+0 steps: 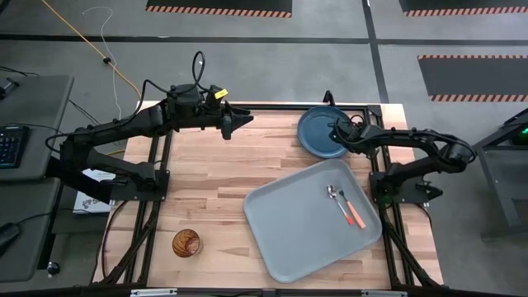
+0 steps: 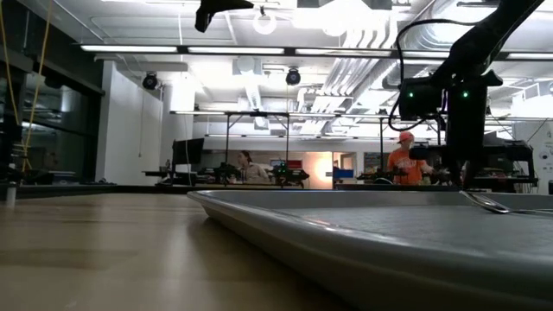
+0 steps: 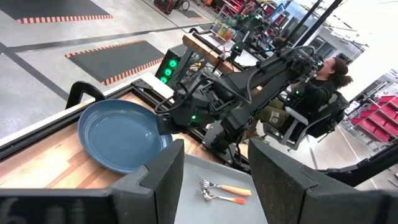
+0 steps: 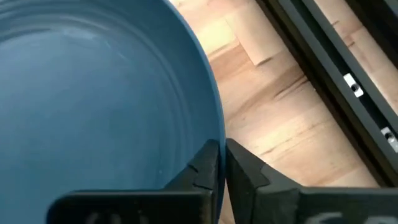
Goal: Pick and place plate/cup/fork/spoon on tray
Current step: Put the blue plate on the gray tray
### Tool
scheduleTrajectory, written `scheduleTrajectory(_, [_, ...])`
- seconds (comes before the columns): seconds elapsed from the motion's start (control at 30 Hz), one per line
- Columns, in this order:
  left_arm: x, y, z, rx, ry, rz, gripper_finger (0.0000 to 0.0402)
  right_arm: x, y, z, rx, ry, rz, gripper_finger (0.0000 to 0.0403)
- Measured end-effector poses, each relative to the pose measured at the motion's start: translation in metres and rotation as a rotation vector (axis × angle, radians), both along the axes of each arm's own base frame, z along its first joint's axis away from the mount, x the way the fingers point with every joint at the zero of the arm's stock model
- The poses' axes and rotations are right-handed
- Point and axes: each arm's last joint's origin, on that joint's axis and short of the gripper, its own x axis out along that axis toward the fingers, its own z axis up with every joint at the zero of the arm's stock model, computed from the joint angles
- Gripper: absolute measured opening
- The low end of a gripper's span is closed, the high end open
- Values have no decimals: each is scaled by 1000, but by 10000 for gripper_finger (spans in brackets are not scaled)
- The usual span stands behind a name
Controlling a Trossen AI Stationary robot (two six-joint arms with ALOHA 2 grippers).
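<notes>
Right end effector [image 4: 221, 163] pinches the raised rim of the plate [image 1: 320, 132], which lies on the surface just beyond the tray [image 1: 289, 235]; rigid and glossy, it seems best gripped by that rim.

around me the floor [image 1: 272, 58] is grey concrete, marked with dark mats edged in orange-and-black hazard stripes [image 1: 219, 10]. a yellow cable [image 1: 82, 37] trails across it. beyond my pale wooden tabletop [image 1: 206, 177], white ceiling ducts [image 2: 259, 82] and long strip lights [image 2: 130, 48] hang over distant workbenches, where a person in orange [image 2: 403, 164] stands.
</notes>
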Motion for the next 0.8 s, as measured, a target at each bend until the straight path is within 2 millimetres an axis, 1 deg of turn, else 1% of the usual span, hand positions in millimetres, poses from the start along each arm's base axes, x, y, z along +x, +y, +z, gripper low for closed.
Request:
scheduleTrajectory(0.03, [0, 0, 0, 0, 0, 0, 170, 0, 0, 1, -9, -2, 7, 9])
scheduleTrajectory(0.13, [0, 0, 0, 1, 0, 0, 170, -2, 0, 8, -43, -19, 14, 13])
scheduleTrajectory(0.23, [0, 0, 0, 1, 1, 0, 170, -5, 2, 19, -95, -51, 26, 4])
scheduleTrajectory(0.4, [0, 0, 0, 1, 1, 0, 170, -15, 8, 47, -233, -145, 39, 3])
scheduleTrajectory(0.53, [0, 0, 0, 1, 1, 0, 170, -22, 13, 72, -375, -272, 95, 2])
scheduleTrajectory(0.6, [0, 0, 0, 1, 1, 0, 170, -23, 16, 86, -439, -349, 197, 2])
scheduleTrajectory(0.7, [0, 0, 0, 1, 1, 0, 170, -19, 26, 104, -486, -472, 460, 1])
scheduleTrajectory(0.8, [0, 0, 0, 1, 1, 0, 170, -15, 41, 112, -420, -611, 738, 1])
